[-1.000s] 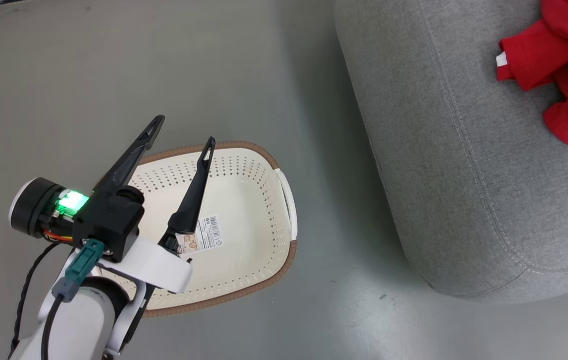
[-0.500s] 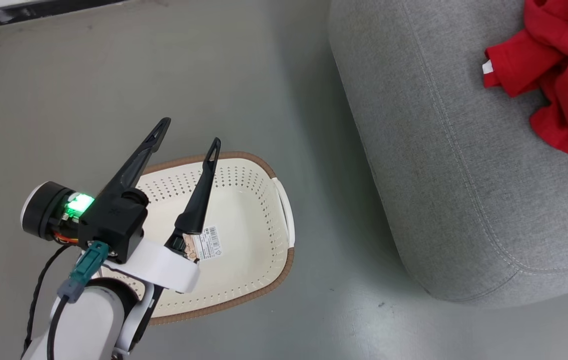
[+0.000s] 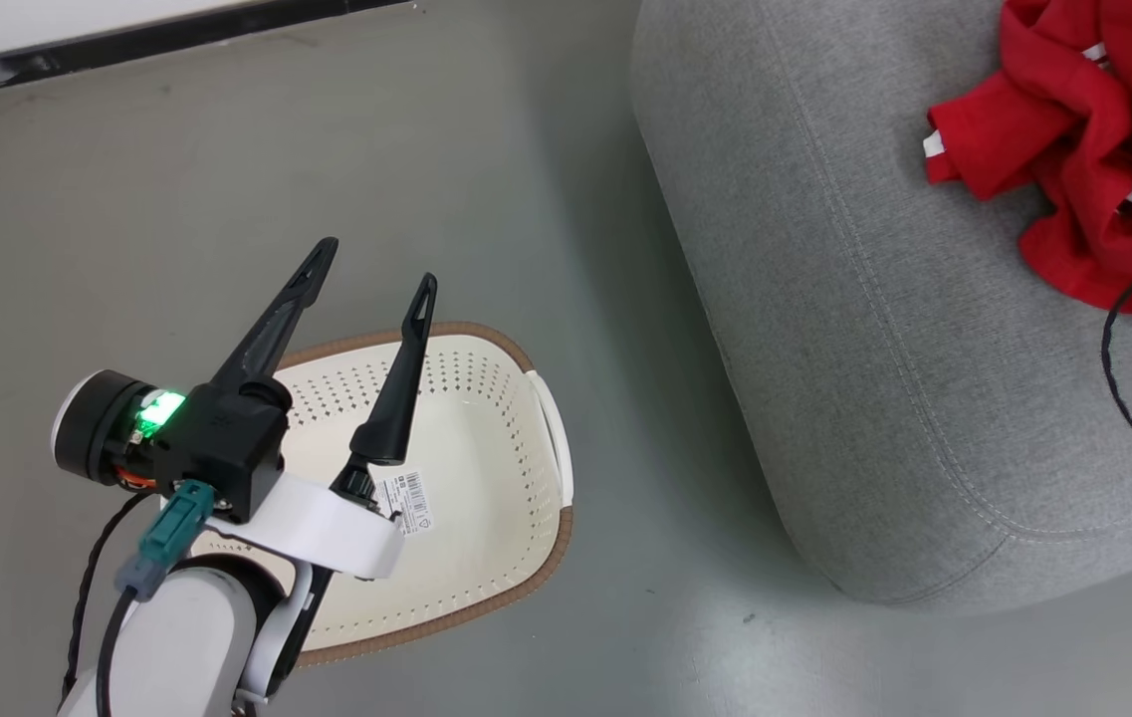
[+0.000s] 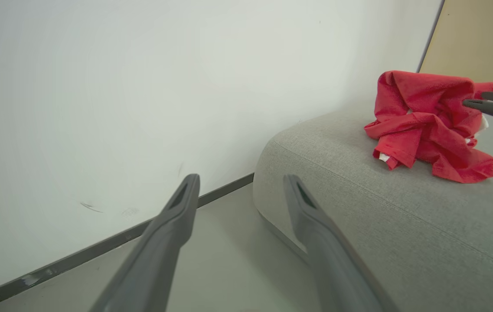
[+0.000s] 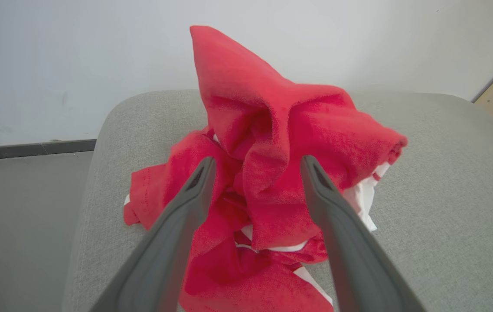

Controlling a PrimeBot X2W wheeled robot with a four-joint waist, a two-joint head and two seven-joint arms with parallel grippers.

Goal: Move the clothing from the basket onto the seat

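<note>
- Clothing, bright red fabric (image 3: 1053, 149): heaped on grey upholstered seat (image 3: 824, 299); cream perforated plastic basket (image 3: 516, 518) empty, so not done yet.
- Right gripper (image 5: 258, 159): newly enters head view, jaws wide astride heap.

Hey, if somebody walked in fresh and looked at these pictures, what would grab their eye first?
The bright red clothing, crumpled in a heap on the grey seat, with the right pincer open at it. Next, the left pincer, open above the cream basket on the floor, green light glowing at its wrist.
</note>
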